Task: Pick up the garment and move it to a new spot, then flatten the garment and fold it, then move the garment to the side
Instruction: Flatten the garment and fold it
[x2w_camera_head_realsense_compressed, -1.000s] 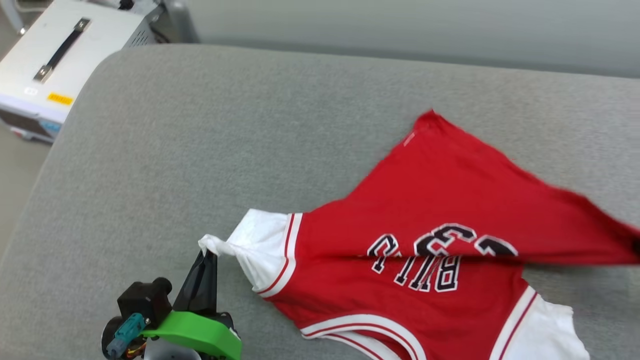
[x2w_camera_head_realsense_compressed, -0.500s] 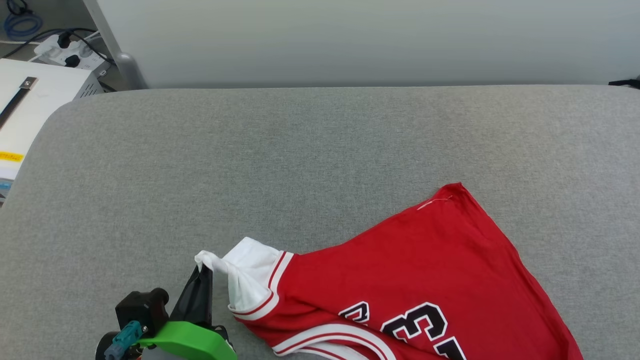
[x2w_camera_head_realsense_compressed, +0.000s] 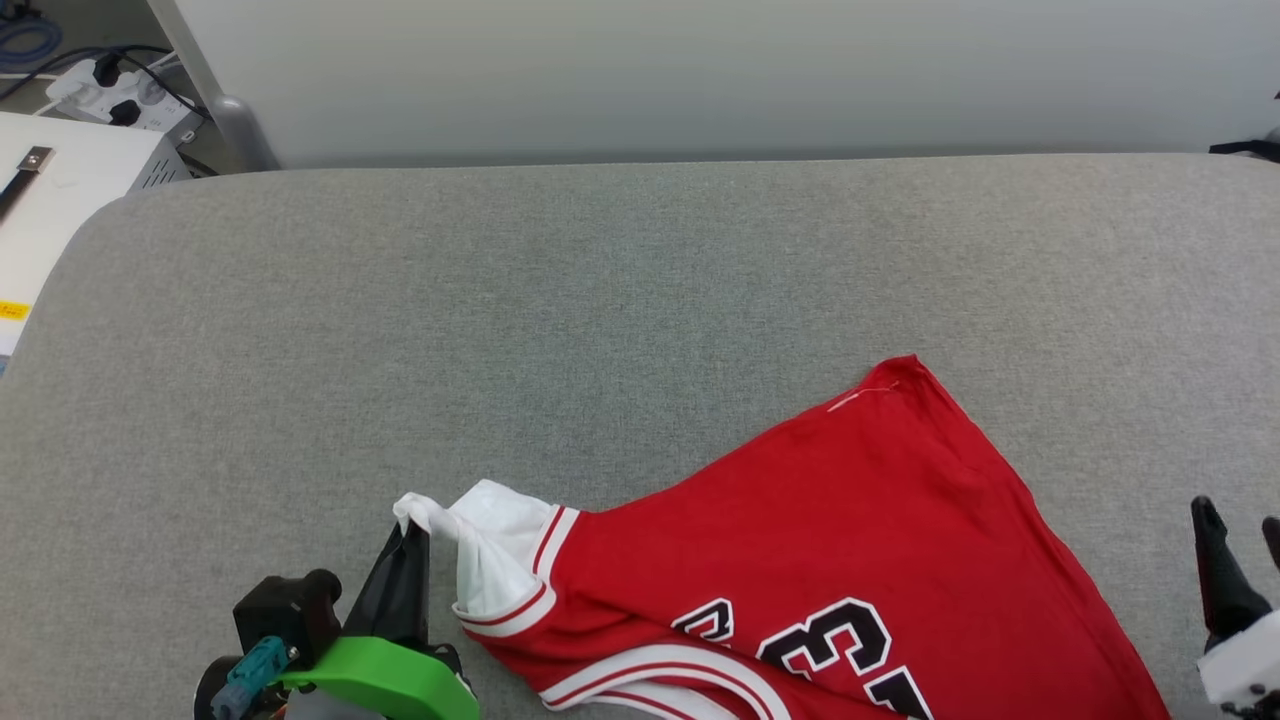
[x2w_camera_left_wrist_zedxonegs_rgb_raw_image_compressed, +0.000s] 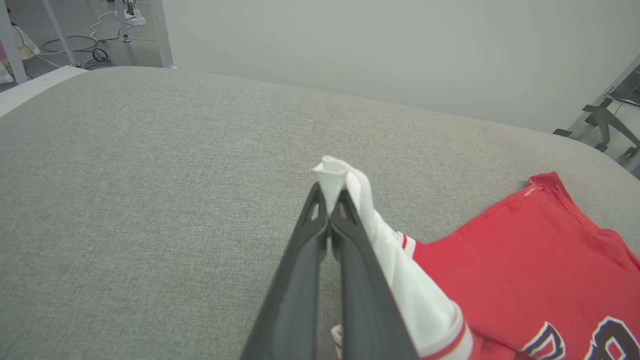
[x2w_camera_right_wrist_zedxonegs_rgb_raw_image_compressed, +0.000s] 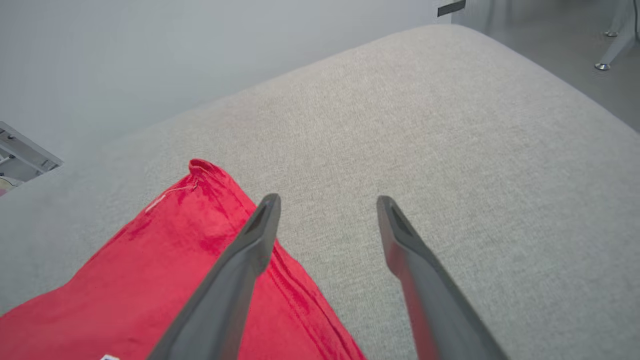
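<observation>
The left gripper (x2w_camera_head_realsense_compressed: 410, 533) pinched the soft garment's (x2w_camera_head_realsense_compressed: 800, 500) bunched white sleeve (x2w_camera_left_wrist_zedxonegs_rgb_raw_image_compressed: 352, 192). The right wrist view showed the right gripper (x2w_camera_right_wrist_zedxonegs_rgb_raw_image_compressed: 327, 200) splayed, empty.

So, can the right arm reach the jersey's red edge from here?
Probably yes. The right gripper is open just beside the red side edge of the jersey, with bare grey cushion on its other side. The left gripper pinches the white sleeve at the far side, out of its way.

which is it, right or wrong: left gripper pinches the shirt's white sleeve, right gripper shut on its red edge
Wrong: the right gripper is open, holding nothing, per the right wrist view. The left gripper does pinch the shirt's white sleeve.
</observation>
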